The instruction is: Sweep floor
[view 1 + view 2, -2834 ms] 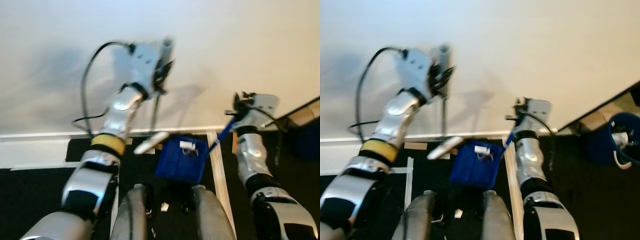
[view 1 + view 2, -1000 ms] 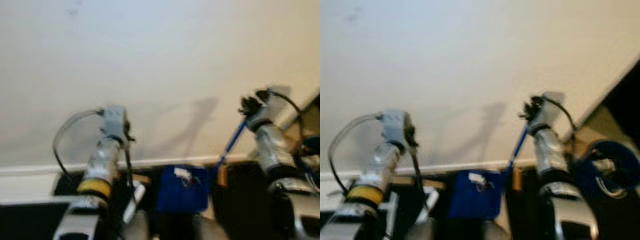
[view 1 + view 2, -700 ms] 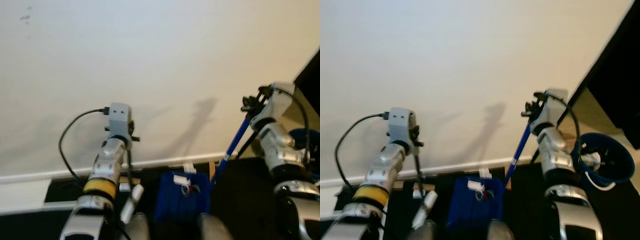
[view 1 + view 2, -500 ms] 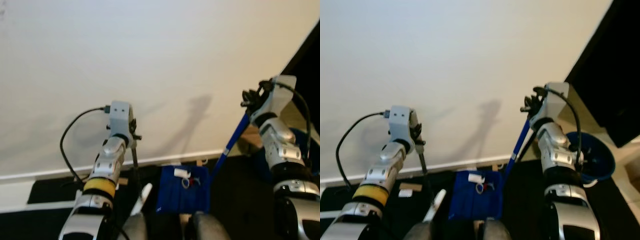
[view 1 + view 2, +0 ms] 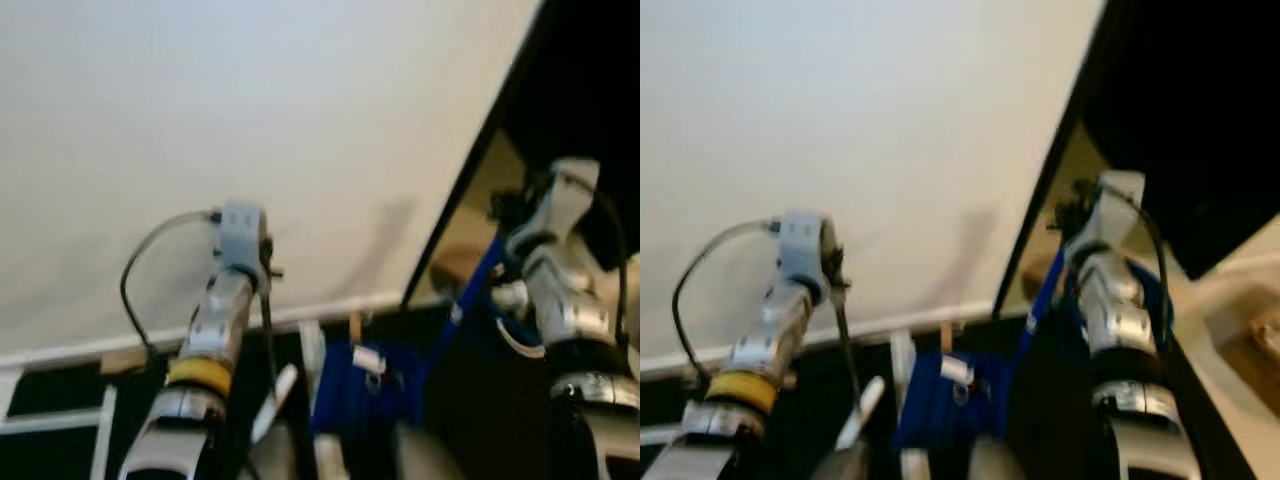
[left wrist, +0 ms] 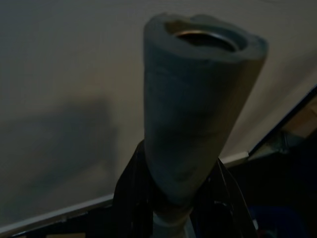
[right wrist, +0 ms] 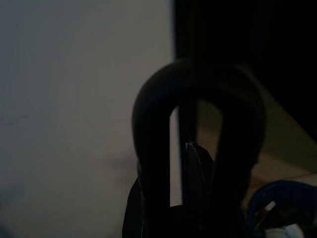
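- Left eye view, blurred: the robot faces a plain cream wall (image 5: pixel 250 110) with a white skirting board above a black floor (image 5: pixel 60 390) marked with white tape lines. The left gripper (image 5: pixel 262 268) is raised before the wall, closed on the thin dark handle of a broom (image 5: pixel 270 350), which runs down to a white part near the robot's legs. The right gripper (image 5: pixel 508 215) is closed on the loop end of a long blue handle (image 5: pixel 470 295) that slants down to a blue plastic dustpan (image 5: pixel 365 385) resting on the floor between the two arms. Small white scraps (image 5: pixel 368 358) lie in the pan.
- Right eye view: the same scene, with a dark doorway (image 5: pixel 1200 110) at the right and pale flooring beyond it.
- Left wrist view: the black fingers (image 6: pixel 129 193) clamp a grey foam grip (image 6: pixel 193 109) with a hollow metal end, seen against the wall.
- Right wrist view: very dark; the black fingers (image 7: pixel 143 208) hold a black hanging loop (image 7: pixel 198 124). Part of a blue bucket rim (image 7: pixel 277 198) shows in one corner.
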### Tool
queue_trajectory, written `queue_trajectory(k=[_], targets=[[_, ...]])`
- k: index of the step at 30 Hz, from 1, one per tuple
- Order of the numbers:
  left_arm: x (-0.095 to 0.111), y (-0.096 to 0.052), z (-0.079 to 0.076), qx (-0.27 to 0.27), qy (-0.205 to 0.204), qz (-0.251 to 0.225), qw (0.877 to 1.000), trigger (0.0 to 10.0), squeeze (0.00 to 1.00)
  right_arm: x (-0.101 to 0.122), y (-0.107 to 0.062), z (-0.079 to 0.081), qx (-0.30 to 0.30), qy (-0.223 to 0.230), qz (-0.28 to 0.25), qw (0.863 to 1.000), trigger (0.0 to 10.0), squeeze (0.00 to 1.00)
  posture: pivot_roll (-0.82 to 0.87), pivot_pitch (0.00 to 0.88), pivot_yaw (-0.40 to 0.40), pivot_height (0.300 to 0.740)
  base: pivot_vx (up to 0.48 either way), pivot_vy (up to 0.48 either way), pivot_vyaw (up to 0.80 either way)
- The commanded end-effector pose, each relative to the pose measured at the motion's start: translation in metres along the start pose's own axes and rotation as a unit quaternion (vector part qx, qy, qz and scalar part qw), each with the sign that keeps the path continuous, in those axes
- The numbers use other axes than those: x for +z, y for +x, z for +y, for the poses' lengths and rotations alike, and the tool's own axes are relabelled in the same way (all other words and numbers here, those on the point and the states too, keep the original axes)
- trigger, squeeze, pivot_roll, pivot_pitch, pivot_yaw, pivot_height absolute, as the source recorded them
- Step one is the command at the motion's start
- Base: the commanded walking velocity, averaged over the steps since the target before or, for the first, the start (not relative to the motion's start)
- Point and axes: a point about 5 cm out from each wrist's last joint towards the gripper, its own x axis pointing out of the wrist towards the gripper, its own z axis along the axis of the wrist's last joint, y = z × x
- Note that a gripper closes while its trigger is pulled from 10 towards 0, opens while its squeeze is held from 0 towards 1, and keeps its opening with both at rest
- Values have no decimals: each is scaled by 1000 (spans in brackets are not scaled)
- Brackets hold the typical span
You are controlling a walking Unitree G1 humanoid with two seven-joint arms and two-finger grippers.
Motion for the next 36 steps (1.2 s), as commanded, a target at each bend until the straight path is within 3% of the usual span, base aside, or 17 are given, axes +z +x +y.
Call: queue_trajectory(k=[1, 11, 19, 36], targets=[[2, 0, -3, -6, -5, -2, 1000, 10000, 0, 3, -2, -4, -6, 10, -1, 1000, 10000, 0, 20, 0, 10, 740, 0, -480, 0], [1, -1, -4, -7, -6, 1, 1000, 10000, 0, 0, -6, -1, -4, 14, 13, 1000, 10000, 0, 20, 0, 12, 740, 0, -480, 0], [-1, -2, -4, -7, -5, 4, 1000, 10000, 0, -6, -9, 2, 4, 16, 26, 1000, 10000, 0, 21, 0, 13, 740, 0, -480, -716], [6, 3, -8, 2, -9, 1, 1000, 10000, 0, -12, -13, 6, 18, -1, 41, 999, 10000, 0, 11, 0, 21, 740, 0, -480, 0]])
